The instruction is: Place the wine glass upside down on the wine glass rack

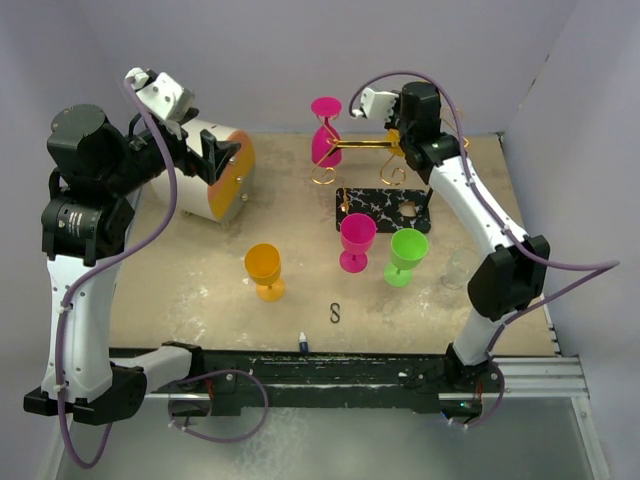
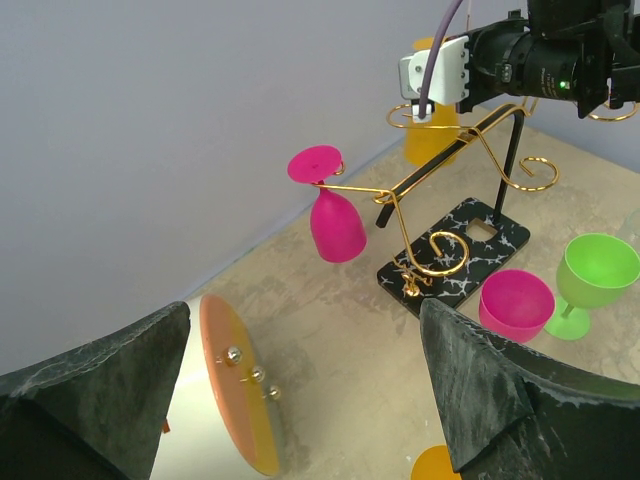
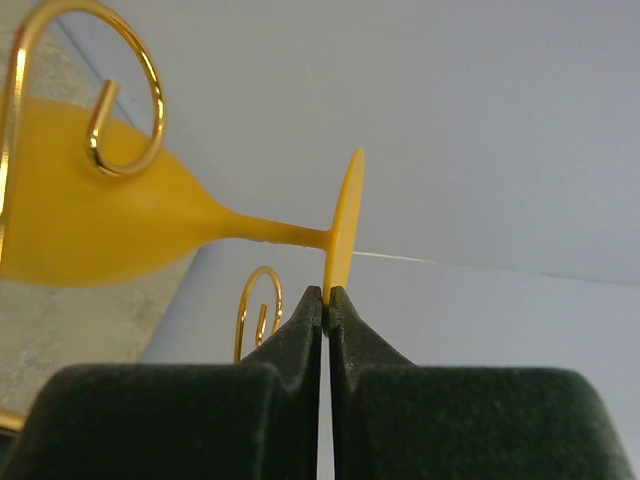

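Yellow wine glass (image 3: 100,225) at wine glass rack (image 2: 482,262), bowl cut off, right claw (image 3: 326,293) shut on its foot rim, left claw (image 2: 305,312) wide.

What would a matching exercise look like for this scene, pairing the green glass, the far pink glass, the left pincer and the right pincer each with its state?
Things:
1. green glass
2. far pink glass
3. left pincer
4. right pincer

States:
A. shut
B. hanging upside down on the wine glass rack
C. open wide
D. standing upright on the table

Pairs: 1-D, 2-B, 3-C, 4-A
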Controlling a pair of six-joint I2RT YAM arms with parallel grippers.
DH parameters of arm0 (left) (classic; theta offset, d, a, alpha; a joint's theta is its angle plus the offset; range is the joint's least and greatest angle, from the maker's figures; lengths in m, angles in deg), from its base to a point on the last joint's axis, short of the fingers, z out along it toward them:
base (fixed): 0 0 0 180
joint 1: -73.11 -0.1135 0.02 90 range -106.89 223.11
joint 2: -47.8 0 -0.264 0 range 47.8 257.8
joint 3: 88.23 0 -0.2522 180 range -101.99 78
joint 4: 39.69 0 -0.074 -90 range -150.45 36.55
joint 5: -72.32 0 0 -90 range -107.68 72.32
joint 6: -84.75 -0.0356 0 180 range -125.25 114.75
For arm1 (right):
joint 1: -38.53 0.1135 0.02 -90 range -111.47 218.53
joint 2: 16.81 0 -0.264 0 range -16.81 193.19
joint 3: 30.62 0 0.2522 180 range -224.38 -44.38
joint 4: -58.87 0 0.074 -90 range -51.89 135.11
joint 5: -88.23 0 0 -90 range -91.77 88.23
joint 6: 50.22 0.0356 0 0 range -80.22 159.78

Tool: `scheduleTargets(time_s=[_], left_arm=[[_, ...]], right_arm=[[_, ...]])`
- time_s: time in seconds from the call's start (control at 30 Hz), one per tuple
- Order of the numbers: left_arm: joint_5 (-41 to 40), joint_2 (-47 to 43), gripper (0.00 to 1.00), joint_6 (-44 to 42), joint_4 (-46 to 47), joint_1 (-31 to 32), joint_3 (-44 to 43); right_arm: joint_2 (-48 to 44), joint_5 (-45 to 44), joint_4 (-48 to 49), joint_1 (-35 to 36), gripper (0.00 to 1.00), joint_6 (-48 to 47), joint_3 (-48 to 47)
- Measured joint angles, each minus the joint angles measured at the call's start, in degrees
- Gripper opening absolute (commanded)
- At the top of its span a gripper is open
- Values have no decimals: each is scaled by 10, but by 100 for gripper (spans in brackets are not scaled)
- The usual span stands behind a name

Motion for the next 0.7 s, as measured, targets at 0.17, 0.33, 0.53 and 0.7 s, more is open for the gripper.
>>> scheduleTargets(time_s=[0.17,0.33,0.53,0.7], left_arm=[[0,0,99,0,0,0,0],[2,0,99,0,0,0,0],[2,-3,99,-2,-3,0,2],[2,-4,99,-6,-4,0,4]], right_arm=[[-12,6,-13,15,0,-4,6],[-15,6,-25,26,0,-11,9],[-15,6,-30,37,0,-17,10],[-13,7,-34,49,0,-18,10]])
